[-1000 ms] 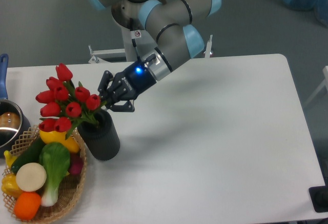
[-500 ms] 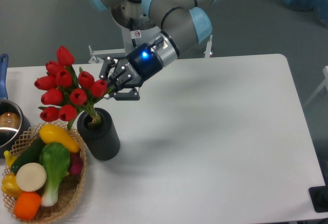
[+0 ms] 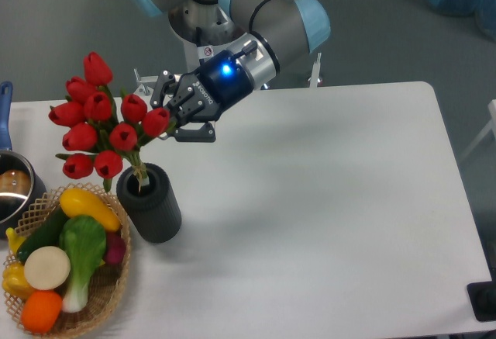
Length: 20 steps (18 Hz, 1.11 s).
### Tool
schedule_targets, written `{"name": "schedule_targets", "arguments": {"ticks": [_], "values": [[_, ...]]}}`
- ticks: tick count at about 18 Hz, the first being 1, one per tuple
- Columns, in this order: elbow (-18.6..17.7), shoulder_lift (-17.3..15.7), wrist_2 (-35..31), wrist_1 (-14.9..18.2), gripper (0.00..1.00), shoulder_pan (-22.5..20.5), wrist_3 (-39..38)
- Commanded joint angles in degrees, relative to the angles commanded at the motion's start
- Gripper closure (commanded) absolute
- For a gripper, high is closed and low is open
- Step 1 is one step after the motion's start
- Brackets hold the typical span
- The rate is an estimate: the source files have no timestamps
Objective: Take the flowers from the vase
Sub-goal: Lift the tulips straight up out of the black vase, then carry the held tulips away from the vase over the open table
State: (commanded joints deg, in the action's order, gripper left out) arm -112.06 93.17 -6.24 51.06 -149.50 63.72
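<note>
The flowers [image 3: 102, 122] are a bunch of red tulip buds with green stems, held up at the left of the table. My gripper [image 3: 172, 123] is shut on the bunch at its right side, just below the buds. The stem ends [image 3: 140, 174] still reach into the mouth of the vase [image 3: 149, 202], a dark ribbed cylinder standing upright on the white table [image 3: 325, 199] below and left of the gripper.
A wicker basket [image 3: 101, 296] with vegetables and fruit sits at the front left, touching the vase's left side. A metal pot [image 3: 12, 188] with a blue handle is at the left edge. A dark object [image 3: 484, 302] sits at the table's front right corner.
My gripper has risen and moved slightly right with the flowers in it. The bunch has lifted, so the stems are mostly out of the vase. The vase has stayed in place.
</note>
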Motion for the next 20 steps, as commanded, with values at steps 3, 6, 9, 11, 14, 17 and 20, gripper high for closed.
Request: {"name": "schedule_targets", "arguments": {"ticks": [3,6,9,11,14,17,20], "values": [[0.4,-0.1,0.9,0.1,0.97,-0.5,-0.3],[1.8,0.0,2.5,0.2,0.97,-1.3,-0.7],[3.9,0.1,4.0,0.3,0.97,-2.8,-3.2],[5.6,0.4,3.1,0.4,0.97,-3.3,-3.4],[8.3,2.5,2.1,0.3,0.97,-4.3,-2.9],[10.5,3.4,-0.2,0.0,0.97,-7.3,-2.8],[12.1,3.4,-9.0,-0.4,0.97,-8.7,-1.2]]}}
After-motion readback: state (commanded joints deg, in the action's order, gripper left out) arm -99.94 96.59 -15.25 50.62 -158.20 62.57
